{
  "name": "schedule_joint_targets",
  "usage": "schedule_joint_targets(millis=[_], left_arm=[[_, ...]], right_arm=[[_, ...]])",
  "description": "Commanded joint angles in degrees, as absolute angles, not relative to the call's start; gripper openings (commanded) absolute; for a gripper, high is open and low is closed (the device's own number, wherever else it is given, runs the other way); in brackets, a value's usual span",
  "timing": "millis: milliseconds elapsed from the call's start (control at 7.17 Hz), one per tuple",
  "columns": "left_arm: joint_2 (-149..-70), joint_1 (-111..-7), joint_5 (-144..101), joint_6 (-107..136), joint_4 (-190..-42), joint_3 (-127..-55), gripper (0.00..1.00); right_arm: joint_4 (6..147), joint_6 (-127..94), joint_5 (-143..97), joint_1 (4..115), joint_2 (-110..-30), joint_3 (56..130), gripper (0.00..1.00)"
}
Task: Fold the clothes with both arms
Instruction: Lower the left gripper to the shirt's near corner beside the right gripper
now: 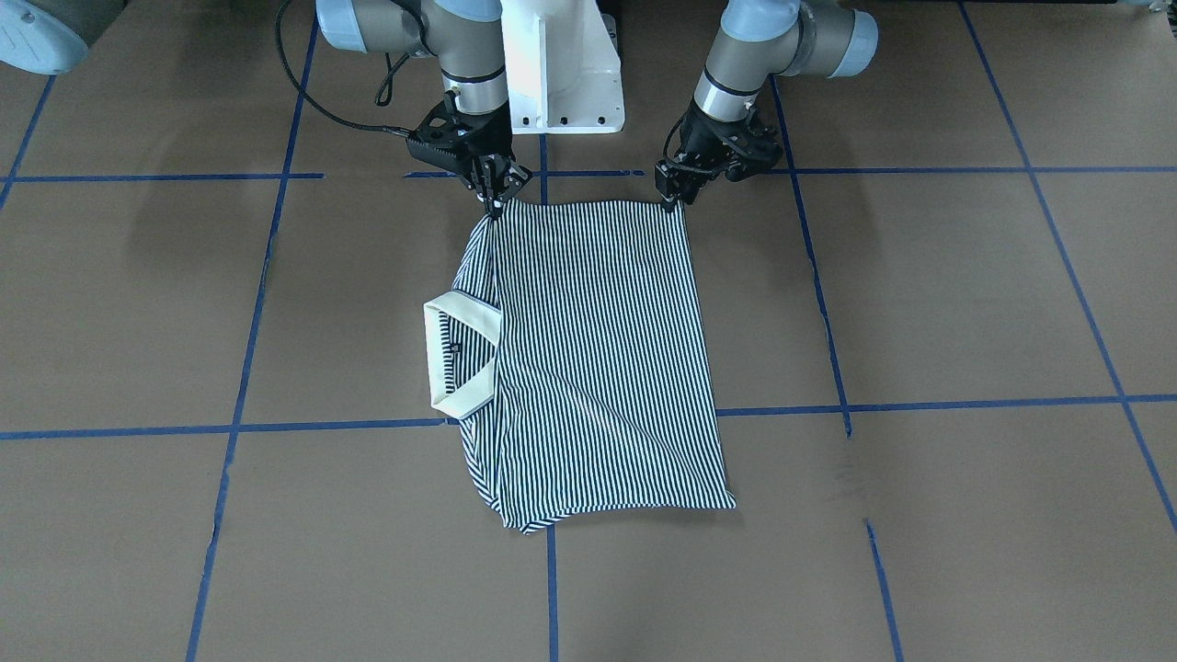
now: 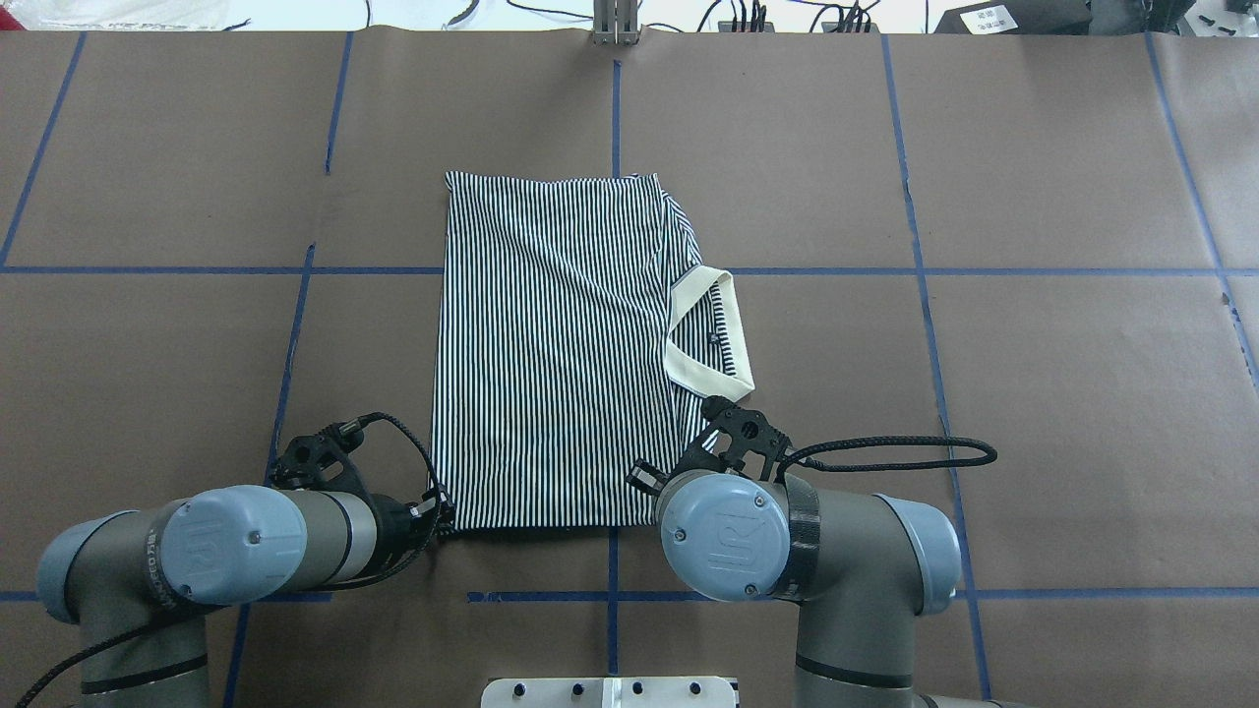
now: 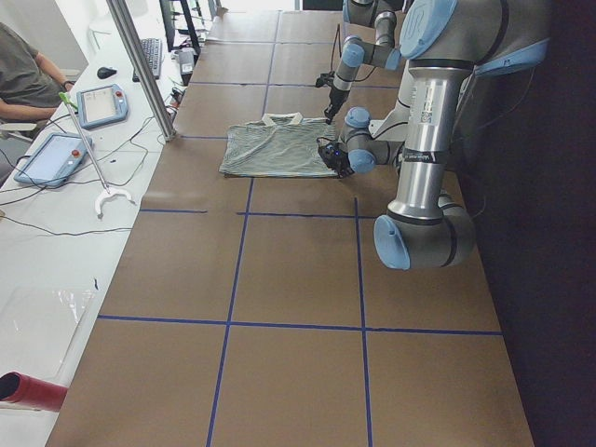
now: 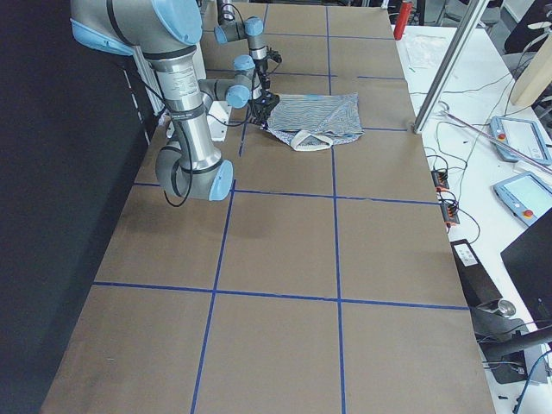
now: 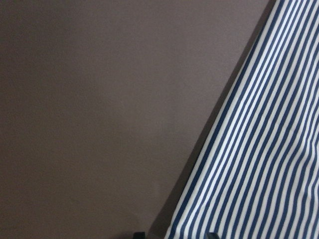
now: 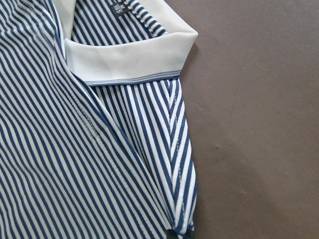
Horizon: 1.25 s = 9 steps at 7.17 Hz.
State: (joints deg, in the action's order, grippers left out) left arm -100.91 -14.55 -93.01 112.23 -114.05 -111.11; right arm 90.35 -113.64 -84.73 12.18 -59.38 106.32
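The striped polo shirt (image 1: 598, 359) lies flat on the brown table, folded lengthwise, its cream collar (image 2: 703, 334) towards my right arm. My right gripper (image 1: 497, 200) sits at the near corner by the collar side, its fingers drawn to a point, shut on the shirt's edge (image 6: 174, 219). My left gripper (image 1: 676, 198) is at the other near corner. In the left wrist view two fingertips (image 5: 139, 234) stand slightly apart on either side of the shirt's edge (image 5: 239, 164), so it is open. The right arm hides its corner in the overhead view (image 2: 728, 521).
The brown table (image 2: 1033, 393) has blue tape lines. The white pedestal base (image 1: 561, 74) stands between the arms. A metal post (image 3: 140, 65), tablets (image 3: 51, 158) and a seated person (image 3: 28, 79) are beyond the far table edge.
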Motion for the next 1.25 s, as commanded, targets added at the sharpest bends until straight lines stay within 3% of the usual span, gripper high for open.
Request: schedule_joint_targets(millis=[0, 418, 836, 1115], left_arm=[[-100.9, -14.6, -93.1, 112.2, -114.0, -111.1, 0.00], [-102.2, -14.5, -93.5, 112.0, -113.2, -116.3, 0.00], [-103.2, -13.0, -93.8, 115.6, -100.2, -128.5, 0.00], [-108.7, -14.0, -96.7, 114.9, -92.8, -129.3, 0.00]], right_arm=[[90.4, -113.6, -84.7, 12.2, -59.3, 106.3, 0.00], [90.4, -113.8, -84.6, 12.3, -61.0, 109.1, 0.00], [101.4, -120.7, -84.6, 8.4, -66.4, 126.6, 0.00], [101.9, -120.8, -84.6, 11.5, -65.7, 126.2, 0.00]])
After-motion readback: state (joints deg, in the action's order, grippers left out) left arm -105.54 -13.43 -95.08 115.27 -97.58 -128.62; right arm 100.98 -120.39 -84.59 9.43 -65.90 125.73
